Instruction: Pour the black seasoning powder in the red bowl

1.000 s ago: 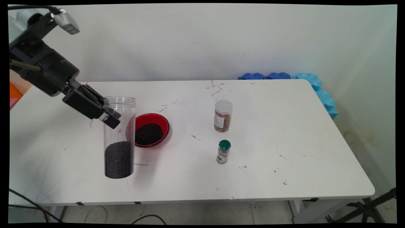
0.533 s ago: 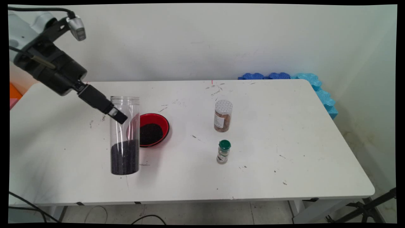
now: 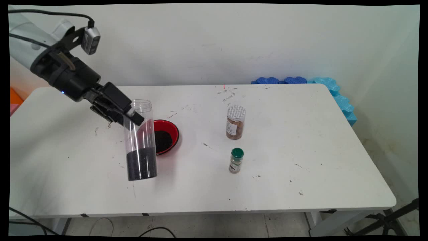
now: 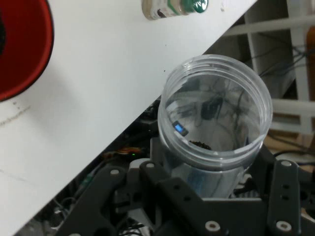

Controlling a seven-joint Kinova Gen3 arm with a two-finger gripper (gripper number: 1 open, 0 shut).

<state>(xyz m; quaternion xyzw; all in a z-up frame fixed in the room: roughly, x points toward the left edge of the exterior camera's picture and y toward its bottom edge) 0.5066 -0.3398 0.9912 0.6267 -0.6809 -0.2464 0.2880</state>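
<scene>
Gripping a tall clear plastic jar [image 3: 140,140] just below its threaded open rim, the black gripper [image 3: 128,115] is seen closed on the smooth cylindrical wall, with the jar held slightly tilted above the white table [image 3: 301,160]. The lower third of the jar is filled with dark, grainy material. In the hand view the round mouth of the jar [image 4: 215,105] is seen between the fingers. Just beyond the jar, a shallow round red bowl [image 3: 169,135] with the same dark grains is set on the table. Well apart to the right of the gripper, a brown-filled bottle [image 3: 235,122] with a perforated silver cap and a small green-capped shaker [image 3: 236,160] stand upright.
</scene>
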